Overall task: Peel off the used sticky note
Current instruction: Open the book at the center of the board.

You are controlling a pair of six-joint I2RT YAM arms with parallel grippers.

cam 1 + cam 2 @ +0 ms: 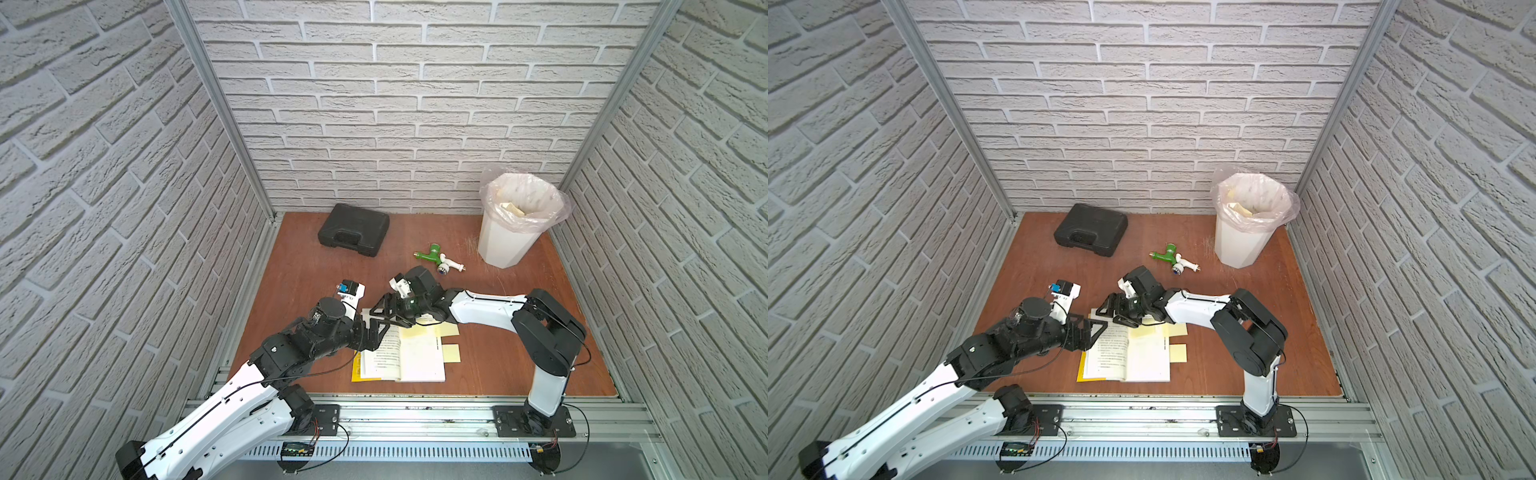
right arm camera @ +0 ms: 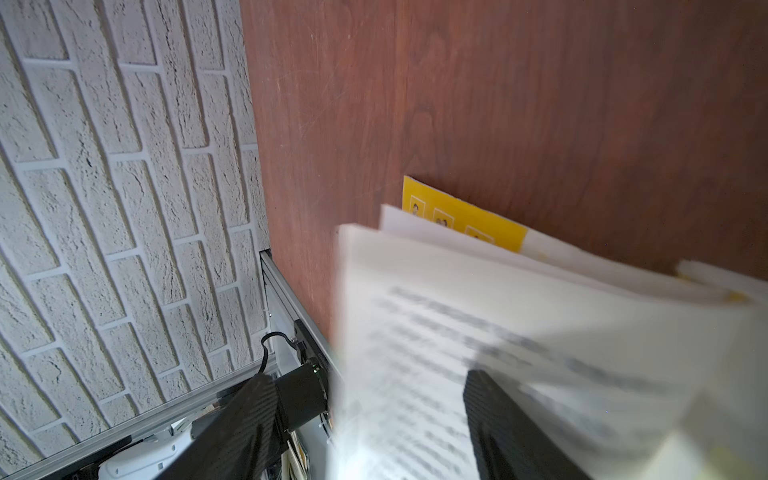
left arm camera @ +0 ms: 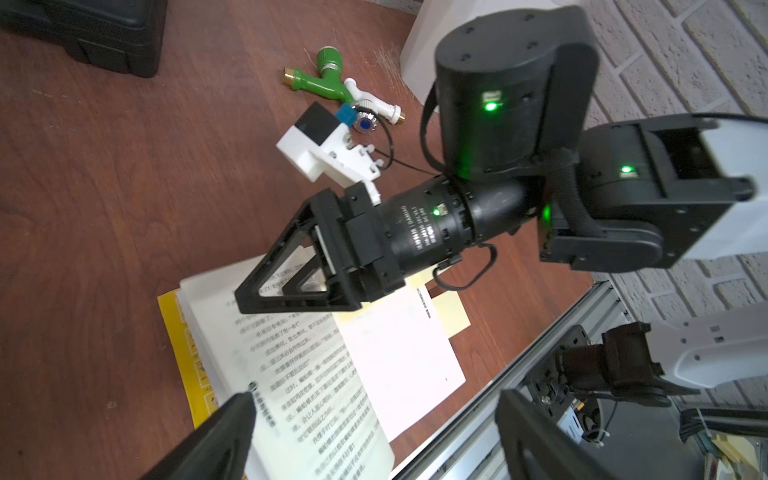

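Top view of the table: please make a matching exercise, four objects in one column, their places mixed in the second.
1 black case
2 green tap
3 white bin
4 open book

A far right corner
B nearest the front rail
C far left, by the back wall
D beside the bin, toward the middle

Pairs: 1-C, 2-D, 3-A, 4-B

the brown wooden worktop [image 1: 307, 266] carries a black case [image 1: 353, 229] at the back, a green-and-white tap [image 1: 436, 258] mid-board, a lined white bin [image 1: 505, 245] back right, and an open book [image 1: 409, 357] in front, pale yellow sticky notes [image 1: 451, 354] at its right edge.
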